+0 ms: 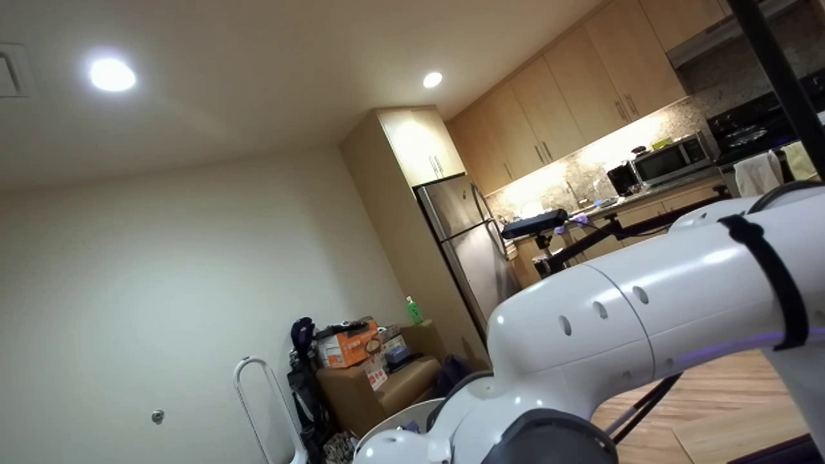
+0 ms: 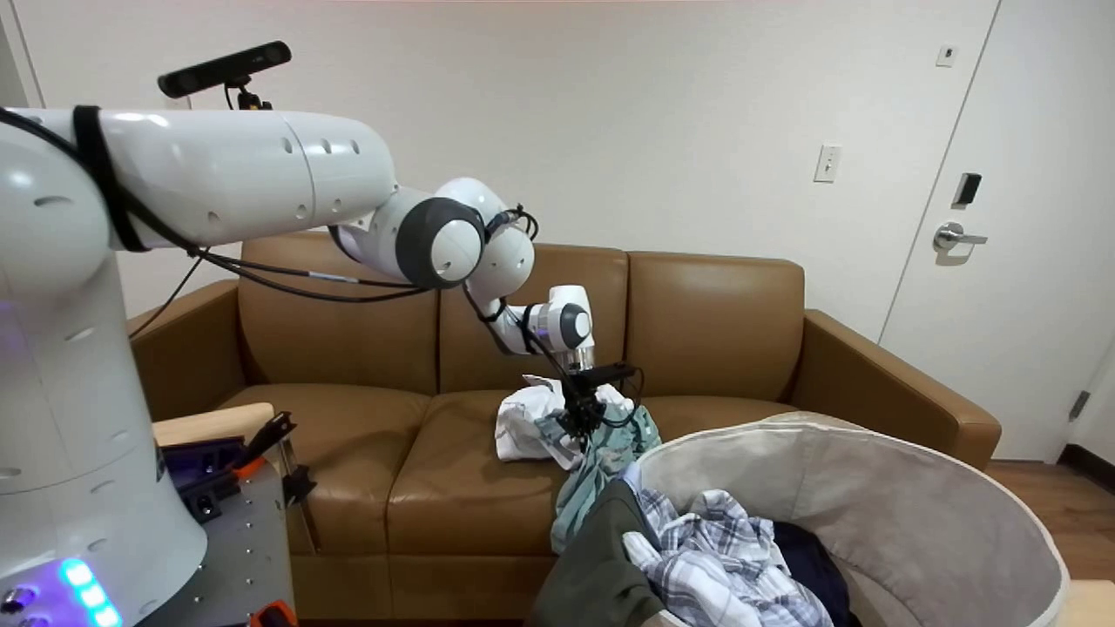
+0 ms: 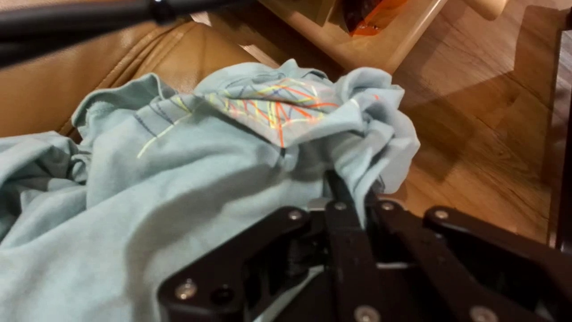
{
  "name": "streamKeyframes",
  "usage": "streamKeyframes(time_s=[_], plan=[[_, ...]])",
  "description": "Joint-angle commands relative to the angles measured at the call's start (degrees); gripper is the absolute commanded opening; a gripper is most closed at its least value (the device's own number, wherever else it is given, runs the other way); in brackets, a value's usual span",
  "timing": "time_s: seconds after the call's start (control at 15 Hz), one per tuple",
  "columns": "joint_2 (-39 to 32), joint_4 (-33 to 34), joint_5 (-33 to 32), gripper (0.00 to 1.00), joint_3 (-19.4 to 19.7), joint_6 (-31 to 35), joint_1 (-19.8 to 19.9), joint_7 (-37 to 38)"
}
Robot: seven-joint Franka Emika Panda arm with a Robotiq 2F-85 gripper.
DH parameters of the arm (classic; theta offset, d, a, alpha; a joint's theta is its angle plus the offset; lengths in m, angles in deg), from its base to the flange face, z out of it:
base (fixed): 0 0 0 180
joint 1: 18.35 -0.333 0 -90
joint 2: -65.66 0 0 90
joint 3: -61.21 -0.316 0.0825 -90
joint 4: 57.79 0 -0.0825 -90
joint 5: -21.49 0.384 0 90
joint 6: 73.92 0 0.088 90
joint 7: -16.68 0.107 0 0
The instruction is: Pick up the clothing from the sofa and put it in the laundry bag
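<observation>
The clothing, a limp pale blue-green garment (image 3: 187, 179) with coloured line print, lies over the front of the brown sofa (image 2: 470, 488) and drapes down its edge. Crumpled white fabric (image 2: 523, 422) lies beside and partly behind it; whether the two are one piece I cannot tell. My gripper (image 3: 353, 192) is shut on a fold of the blue-green garment, pinched between its fingers. In an exterior view the gripper (image 2: 582, 418) points down into the cloth. The laundry bag (image 2: 923, 505), wide with a light grey rim, stands in front of the sofa, right of the gripper.
Inside the bag lie a plaid shirt (image 2: 723, 557) and dark cloth; a dark green garment (image 2: 601, 566) hangs over its near-left rim. A metal cart (image 2: 235, 557) stands by the robot base. The sofa's armrest (image 2: 906, 392) rises behind the bag.
</observation>
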Motion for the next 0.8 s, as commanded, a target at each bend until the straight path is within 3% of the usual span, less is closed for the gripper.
streamKeyframes(time_s=[0.0,0.27,0.33,0.73], plan=[[0.0,-0.7,1.0,0.32,0.3,-0.6,-0.3,0.6],[-0.1,-0.9,0.9,0.58,1.3,-2.8,-0.7,4.3],[-0.1,-1.0,0.7,0.19,1.8,-3.3,-1.0,5.9],[-0.1,-0.6,-0.8,0.03,4.7,-7.5,-3.2,15.8]])
